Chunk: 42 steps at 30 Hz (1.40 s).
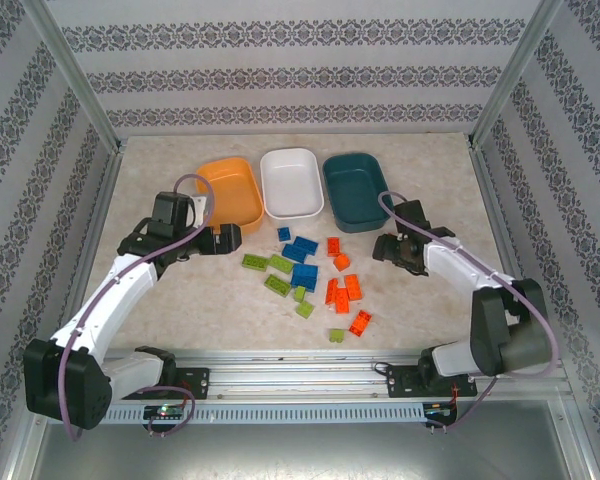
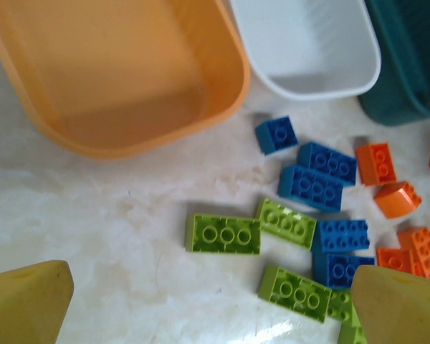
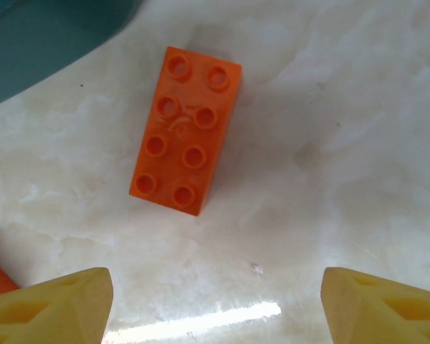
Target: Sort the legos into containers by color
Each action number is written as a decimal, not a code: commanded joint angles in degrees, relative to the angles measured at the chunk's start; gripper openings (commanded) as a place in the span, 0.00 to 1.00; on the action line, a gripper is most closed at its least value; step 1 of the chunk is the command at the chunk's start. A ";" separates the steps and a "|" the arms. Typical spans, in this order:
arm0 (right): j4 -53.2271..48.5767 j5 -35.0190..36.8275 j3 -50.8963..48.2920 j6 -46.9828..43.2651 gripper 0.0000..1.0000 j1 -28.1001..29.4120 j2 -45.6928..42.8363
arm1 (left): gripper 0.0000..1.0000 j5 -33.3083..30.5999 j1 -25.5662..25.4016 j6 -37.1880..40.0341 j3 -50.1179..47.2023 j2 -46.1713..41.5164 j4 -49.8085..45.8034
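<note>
Containers [image 1: 292, 150] line the bench's [image 1: 180, 310] far edge: orange tub [image 1: 230, 190], white tub [image 2: 308, 43], teal tub [image 1: 358, 188]. My left gripper [image 1: 236, 238], jaws spread, sits beside the orange tub. My right gripper [image 3: 218, 308], likewise spread, looks down on an orange brick [image 3: 186, 130]. Legos [image 1: 305, 275] lie scattered mid-bench.

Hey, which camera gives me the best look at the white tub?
The top external view: the white tub is seen whole there, rim and empty floor, between the orange tub and the dark teal tub. The left wrist view catches just its near end, cut off by the frame's top edge.
</note>
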 commanded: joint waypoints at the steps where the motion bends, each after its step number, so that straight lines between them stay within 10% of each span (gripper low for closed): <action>1: 0.62 2.98 3.37 0.18 0.75 0.99 2.71 | 1.00 1.29 -0.34 2.98 -0.24 -1.27 -1.00; 19: 1.66 4.23 11.18 0.27 0.49 0.92 18.14 | 1.00 -0.44 -0.25 3.96 -1.21 -1.65 -0.80; 42: 3.85 0.20 -0.26 1.54 0.31 -2.98 2.73 | 1.00 -0.08 -0.22 3.24 -1.36 -1.31 -1.04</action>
